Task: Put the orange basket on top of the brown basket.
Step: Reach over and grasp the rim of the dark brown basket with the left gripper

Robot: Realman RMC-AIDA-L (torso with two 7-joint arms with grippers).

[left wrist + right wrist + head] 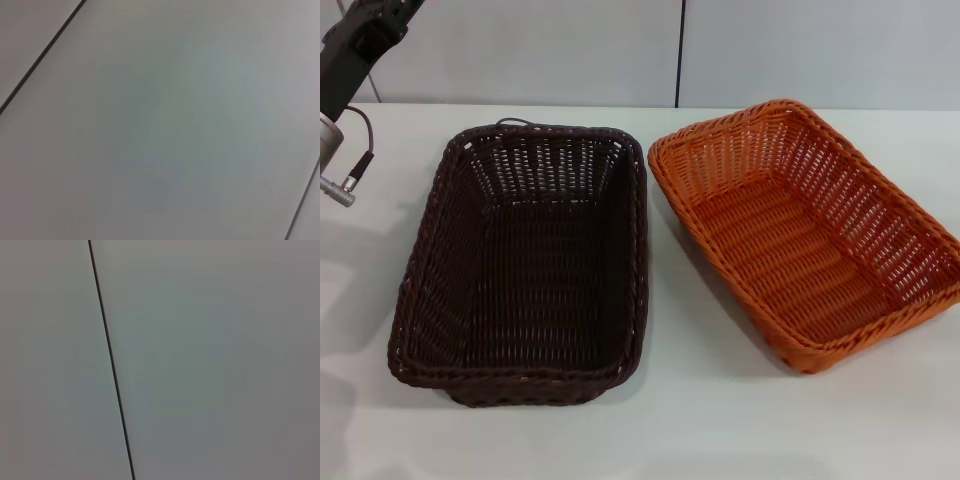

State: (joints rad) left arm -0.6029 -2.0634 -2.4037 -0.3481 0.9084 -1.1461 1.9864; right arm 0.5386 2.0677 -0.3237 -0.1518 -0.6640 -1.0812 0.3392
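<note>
The orange basket [810,235] sits at three o'clock of the brown basket [525,265], rims just apart, both empty on the white table [720,430]. My left arm [345,70] hangs at ten o'clock. My right arm is out of view. I cannot tell either gripper's finger state. The orange basket looks light and stiff; I'd pinch its braided rim on a long side.
</note>
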